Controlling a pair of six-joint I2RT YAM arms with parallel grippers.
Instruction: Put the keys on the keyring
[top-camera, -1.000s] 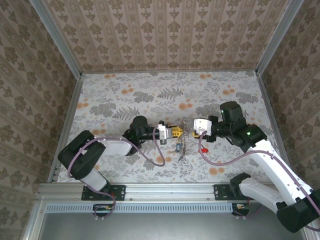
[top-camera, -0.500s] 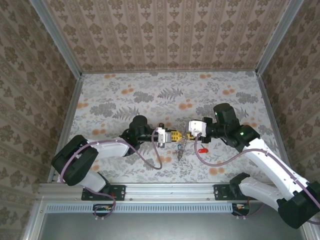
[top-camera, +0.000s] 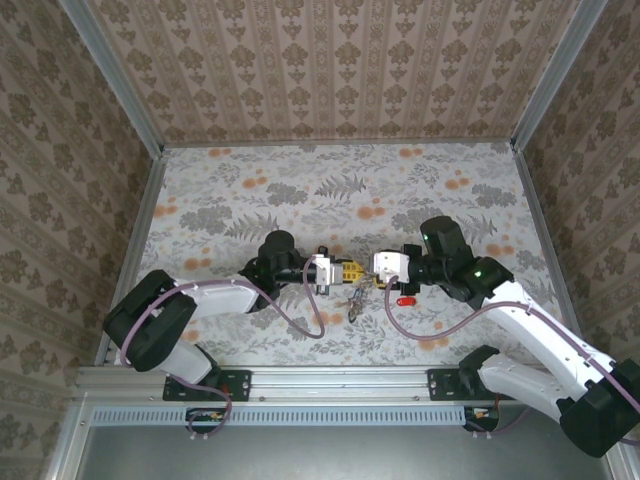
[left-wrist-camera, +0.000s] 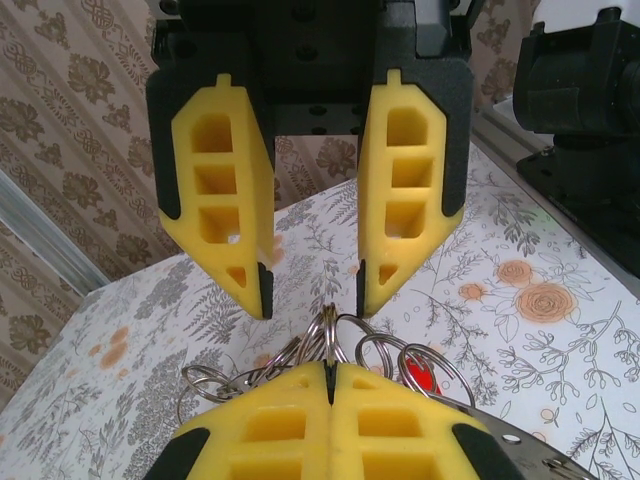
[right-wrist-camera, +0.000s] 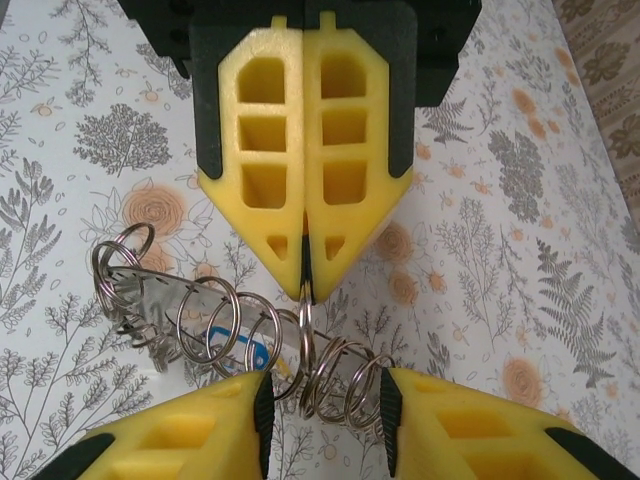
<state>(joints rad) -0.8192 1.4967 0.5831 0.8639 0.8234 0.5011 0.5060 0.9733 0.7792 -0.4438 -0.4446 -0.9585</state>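
My left gripper is shut on one silvery ring of the keyring bunch (right-wrist-camera: 210, 320), several linked metal rings held well above the table. A blue key head (right-wrist-camera: 262, 350) hangs among the rings. My right gripper stands open facing the left gripper, tip to tip, with the pinched ring rising into its gap but untouched. From above, the left gripper (top-camera: 352, 269) and right gripper (top-camera: 372, 274) meet at mid-table with the bunch (top-camera: 355, 300) dangling below. A red key (top-camera: 405, 300) lies on the table beside them; the same red key (left-wrist-camera: 419, 376) shows through the rings.
The floral tabletop (top-camera: 300, 190) is fenced by patterned walls and a metal rail (top-camera: 300, 378) at the near edge. Cables loop from both wrists over the table near the bunch.
My right gripper has lowered a little toward the ring bunch, close to the left gripper's tips. The left arm has barely shifted; the red key stays on the table.
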